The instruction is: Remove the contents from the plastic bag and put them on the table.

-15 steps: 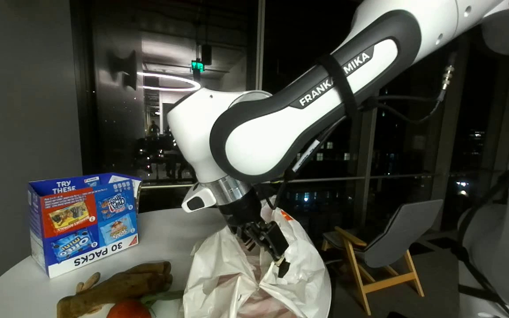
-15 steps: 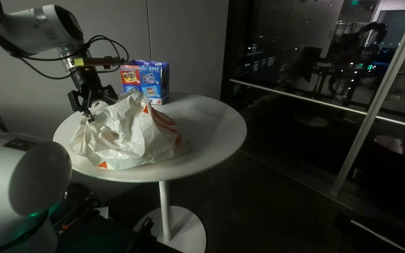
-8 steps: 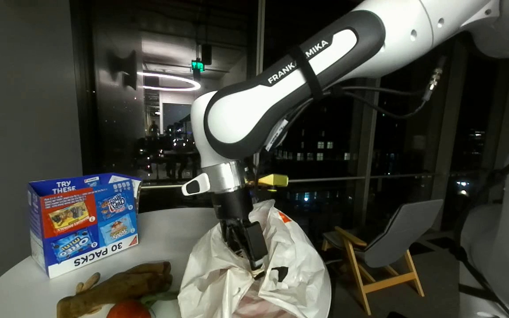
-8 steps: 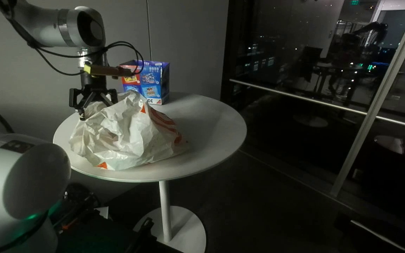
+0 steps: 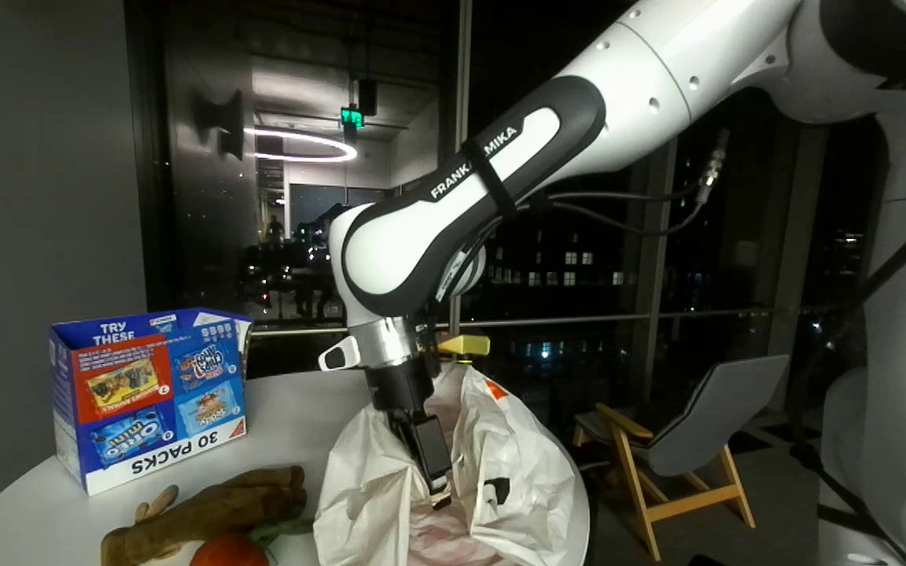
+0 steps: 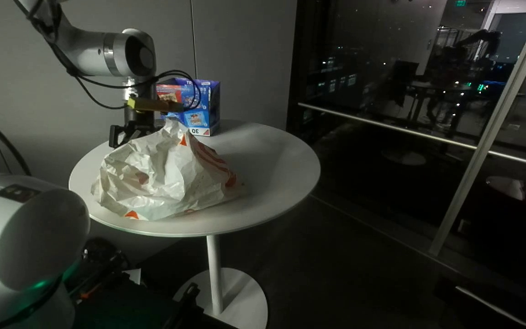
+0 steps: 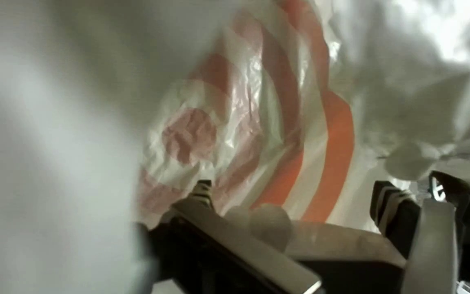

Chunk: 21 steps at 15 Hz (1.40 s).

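The crumpled white plastic bag [image 5: 366, 495] with orange print stands on the round white table [image 6: 281, 169]. My gripper [image 7: 292, 192] is open, pointing down at the bag's mouth, its fingertips reaching among the folds. In the wrist view the bag's striped wall [image 7: 333, 151] fills the space beyond the fingers, and a blurred sheet of plastic covers the left. A tan blur low between the fingers cannot be made out. Of the contents, a long tan-brown item [image 5: 209, 511] and a round red one [image 5: 229, 552] lie on the table beside the bag. Anything deeper in the bag is hidden.
A blue printed cardboard box [image 5: 150, 401] stands on the table near its far edge, behind the bag in an exterior view [image 6: 194, 107]. A small tan piece [image 5: 156, 501] lies by the long item. A chair [image 5: 681, 440] is on the floor away from the table.
The arm has gone from tilted to nearly upright. My gripper, open throughout, has moved across the bag's mouth and lowered among its folds. The bag's opening looks wider, showing more pink inside.
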Each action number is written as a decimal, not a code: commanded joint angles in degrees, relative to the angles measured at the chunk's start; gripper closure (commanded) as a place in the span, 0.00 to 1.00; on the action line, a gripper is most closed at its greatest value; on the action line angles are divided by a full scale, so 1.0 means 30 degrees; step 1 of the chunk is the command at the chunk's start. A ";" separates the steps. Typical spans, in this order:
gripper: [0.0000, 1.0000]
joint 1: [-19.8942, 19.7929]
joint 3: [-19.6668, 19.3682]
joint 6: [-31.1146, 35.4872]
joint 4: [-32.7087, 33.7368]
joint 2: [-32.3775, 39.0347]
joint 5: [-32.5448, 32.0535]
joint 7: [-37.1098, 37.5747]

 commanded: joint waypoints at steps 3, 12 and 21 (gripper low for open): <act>0.00 -0.0285 0.0401 -0.0751 0.1172 0.1589 -0.4818 0.3178; 0.00 -0.0875 0.0306 -0.5748 0.0815 0.2409 -0.7798 0.1677; 0.00 -0.2171 -0.0067 -0.1083 0.0072 0.3850 -1.0677 -0.4591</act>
